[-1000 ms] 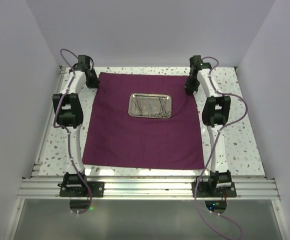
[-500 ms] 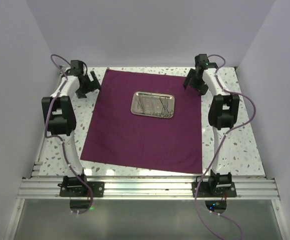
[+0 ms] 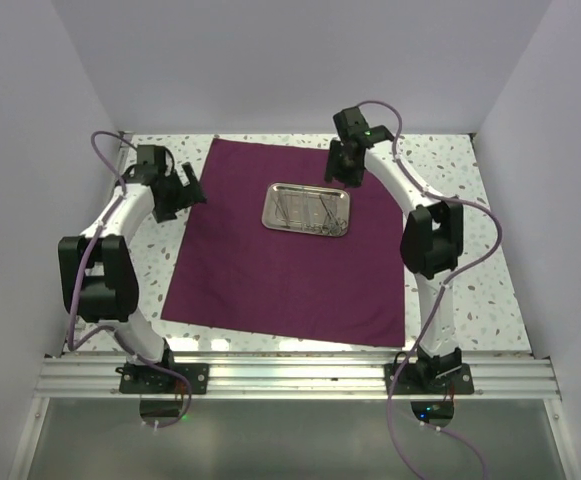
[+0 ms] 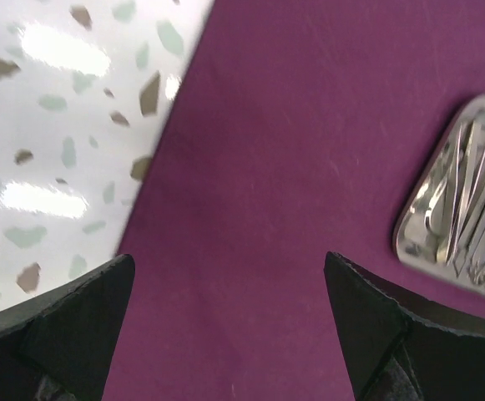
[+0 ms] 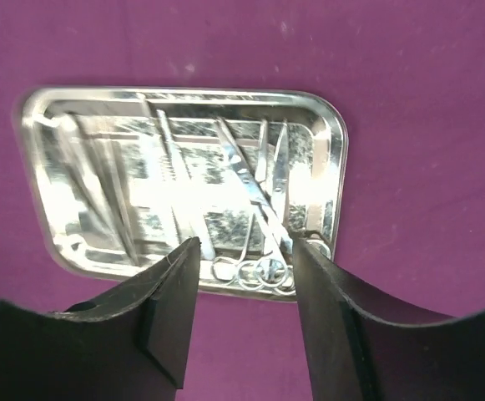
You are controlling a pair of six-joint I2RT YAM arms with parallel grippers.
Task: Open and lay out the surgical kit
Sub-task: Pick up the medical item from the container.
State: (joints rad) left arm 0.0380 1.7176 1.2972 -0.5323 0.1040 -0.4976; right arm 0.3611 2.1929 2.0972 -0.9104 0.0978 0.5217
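right gripper swung over tray, half open, left gripper wide above cloth edge

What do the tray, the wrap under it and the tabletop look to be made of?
Tray: polished metal, likely steel; mirror-like glare.
Wrap: matte maroon cloth, probably woven; faint creases, no shine.
Tabletop: glossy white surface with terrazzo-style speckles, material unclear; sharp lamp reflections.

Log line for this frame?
cloth wrap: flat | steel tray: on wrap, tools inside | left gripper: open, empty | right gripper: over tray, empty
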